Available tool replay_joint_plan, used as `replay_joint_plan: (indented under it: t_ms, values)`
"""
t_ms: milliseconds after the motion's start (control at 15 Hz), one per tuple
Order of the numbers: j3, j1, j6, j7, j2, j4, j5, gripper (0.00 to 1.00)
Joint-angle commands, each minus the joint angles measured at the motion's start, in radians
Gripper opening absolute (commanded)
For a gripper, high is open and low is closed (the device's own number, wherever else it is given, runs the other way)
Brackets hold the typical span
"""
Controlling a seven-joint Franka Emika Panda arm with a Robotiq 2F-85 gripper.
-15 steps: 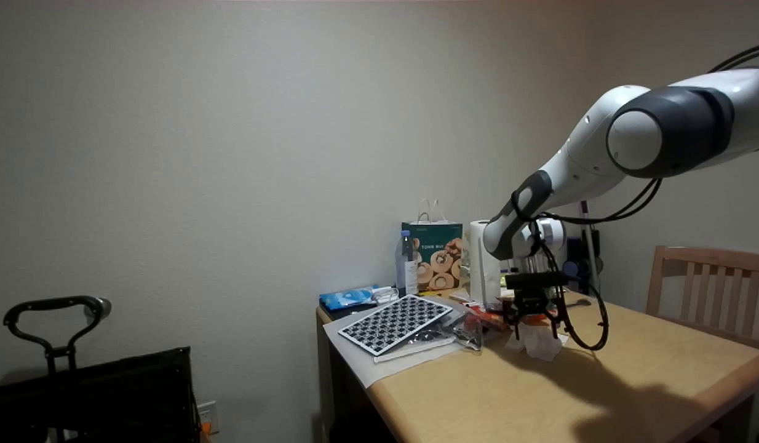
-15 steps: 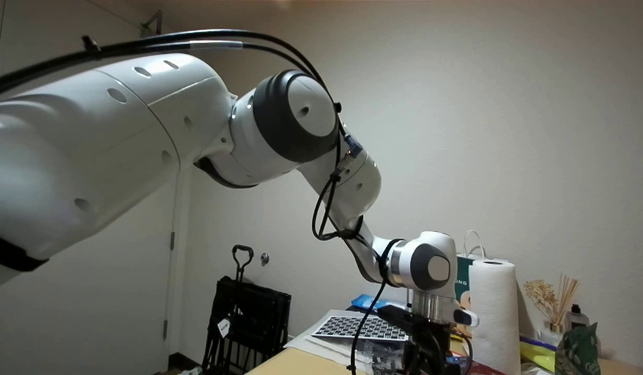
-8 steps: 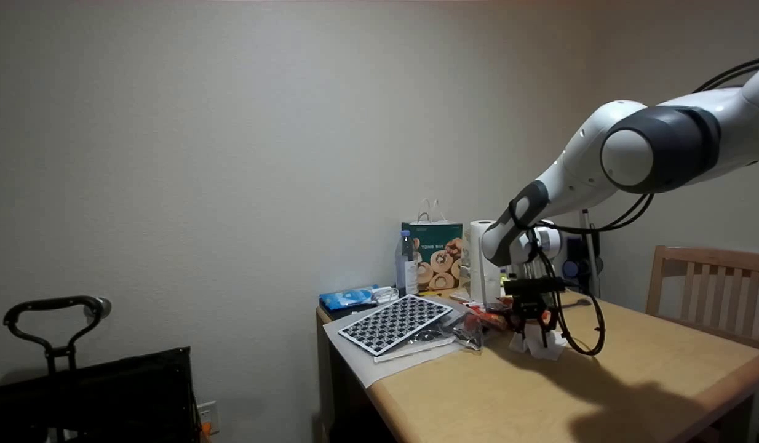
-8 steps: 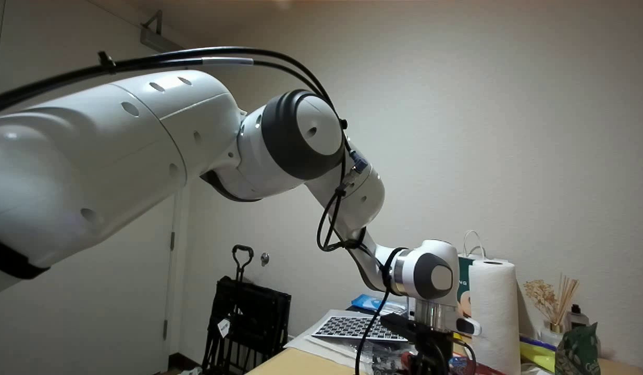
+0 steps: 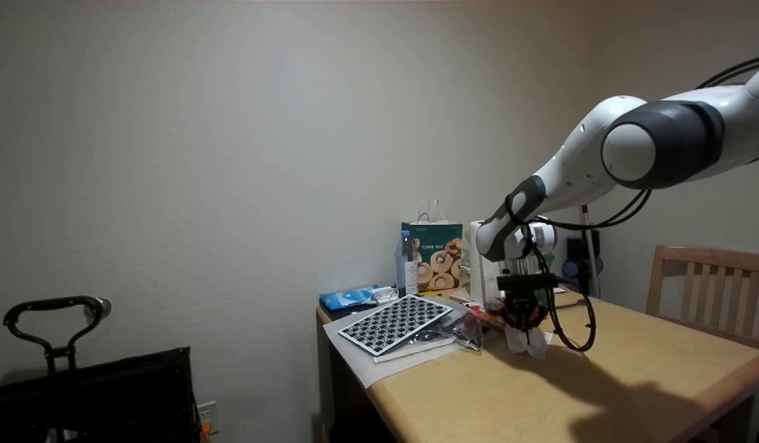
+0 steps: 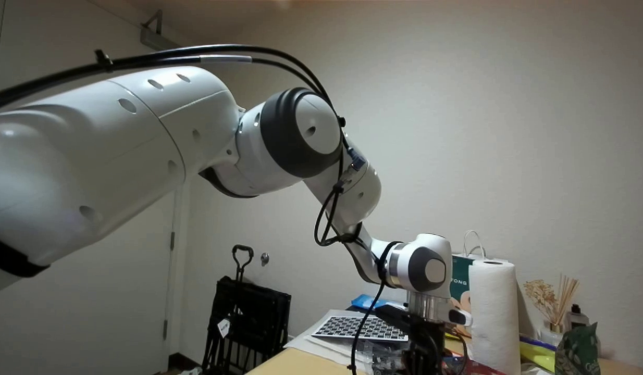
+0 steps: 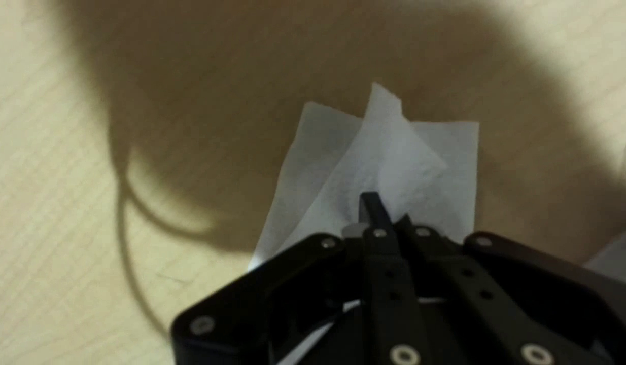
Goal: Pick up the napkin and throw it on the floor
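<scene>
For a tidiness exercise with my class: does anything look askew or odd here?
Yes, mildly: the checkered board lies askew over the white sheet, out of line with its edges. The napkin is bunched at the fingers, its layers overlapping crookedly.

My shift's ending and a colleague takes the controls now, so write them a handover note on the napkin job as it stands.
Pincer: shut on the napkin; how firm the hold is can't be told.
Napkin: bunched beneath the pincer, over the table; whether any of it touches the surface is unclear.
Done: the grasp, by the look of it.
Left: raise the napkin clear, carry it beyond the table's edge, and release it over the floor (not clearly in view).
</scene>
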Motion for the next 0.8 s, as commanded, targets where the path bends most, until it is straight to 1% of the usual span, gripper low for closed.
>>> replay_joint_plan:
  t_ms: [0,267,467,733]
  values:
    - [0.044,-0.004,0.013,-0.086,-0.123,-0.115,0.021,0.00]
    - [0.078,0.031,0.000,-0.151,-0.257,-0.226,0.000,0.00]
    - [0.088,0.100,-0.002,-0.171,-0.365,-0.313,-0.050,0.00]
    - [0.104,0.179,0.002,-0.157,-0.475,-0.402,-0.114,0.00]
